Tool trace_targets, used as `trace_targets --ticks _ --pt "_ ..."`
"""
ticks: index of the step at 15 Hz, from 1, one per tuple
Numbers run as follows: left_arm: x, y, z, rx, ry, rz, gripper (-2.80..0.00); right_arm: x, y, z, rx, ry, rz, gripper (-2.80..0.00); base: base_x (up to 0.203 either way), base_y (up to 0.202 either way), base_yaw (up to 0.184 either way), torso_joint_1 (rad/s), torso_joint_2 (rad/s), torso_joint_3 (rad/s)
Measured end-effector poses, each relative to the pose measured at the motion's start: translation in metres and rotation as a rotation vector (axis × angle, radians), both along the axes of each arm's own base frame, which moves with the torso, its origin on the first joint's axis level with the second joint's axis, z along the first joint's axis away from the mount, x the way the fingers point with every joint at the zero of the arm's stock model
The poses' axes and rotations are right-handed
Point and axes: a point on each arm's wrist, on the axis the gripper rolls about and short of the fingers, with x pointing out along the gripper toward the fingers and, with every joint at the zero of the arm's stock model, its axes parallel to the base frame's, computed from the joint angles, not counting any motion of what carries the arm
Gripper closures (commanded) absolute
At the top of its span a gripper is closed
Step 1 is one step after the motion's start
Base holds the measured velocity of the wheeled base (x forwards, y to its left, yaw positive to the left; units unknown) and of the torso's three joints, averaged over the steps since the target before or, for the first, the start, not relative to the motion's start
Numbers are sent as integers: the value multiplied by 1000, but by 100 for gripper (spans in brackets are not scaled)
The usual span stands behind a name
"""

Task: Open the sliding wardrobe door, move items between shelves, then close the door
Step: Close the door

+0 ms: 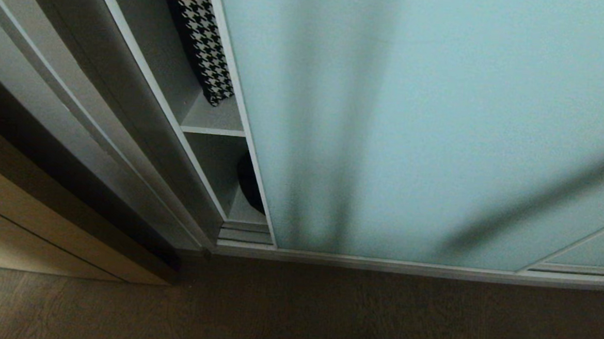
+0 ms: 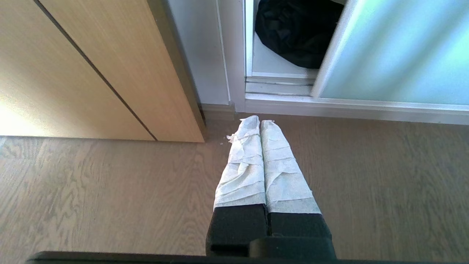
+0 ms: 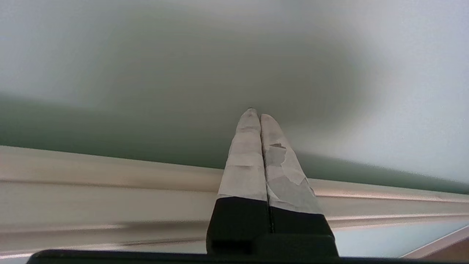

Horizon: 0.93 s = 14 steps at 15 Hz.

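Observation:
The sliding wardrobe door (image 1: pixel 413 123), frosted pale blue-green glass in a thin silver frame, covers most of the wardrobe and leaves a narrow gap at its left. In that gap a shelf (image 1: pixel 214 126) holds a black-and-white houndstooth item (image 1: pixel 207 51); below it a dark bundle (image 1: pixel 249 185) lies on the lowest shelf (image 2: pixel 271 64). My right gripper (image 3: pixel 255 114) is shut and empty, its tips close to the door's glass (image 3: pixel 183 66) above the frame rail. My left gripper (image 2: pixel 255 121) is shut and empty, low over the floor before the gap. Neither arm shows in the head view.
A tan wooden panel (image 1: pixel 35 228) stands left of the wardrobe, also in the left wrist view (image 2: pixel 91 73). The ridged silver floor track (image 1: pixel 405 265) runs under the door. Brown wood floor (image 1: pixel 294 314) lies in front. A dark shadow band crosses the glass at lower right.

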Motion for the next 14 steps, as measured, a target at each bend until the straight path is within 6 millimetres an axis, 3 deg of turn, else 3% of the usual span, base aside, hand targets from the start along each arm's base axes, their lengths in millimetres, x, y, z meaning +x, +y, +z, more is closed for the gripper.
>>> trace_targets --ticks 9,14 --pt "0 0 0 0 0 0 0 3 52 -6 -24 -19 92 0 0 0 0 0 0 0" --pt "0 0 0 0 0 0 0 -8 76 6 -52 -45 116 0 0 0 0 0 0 0"
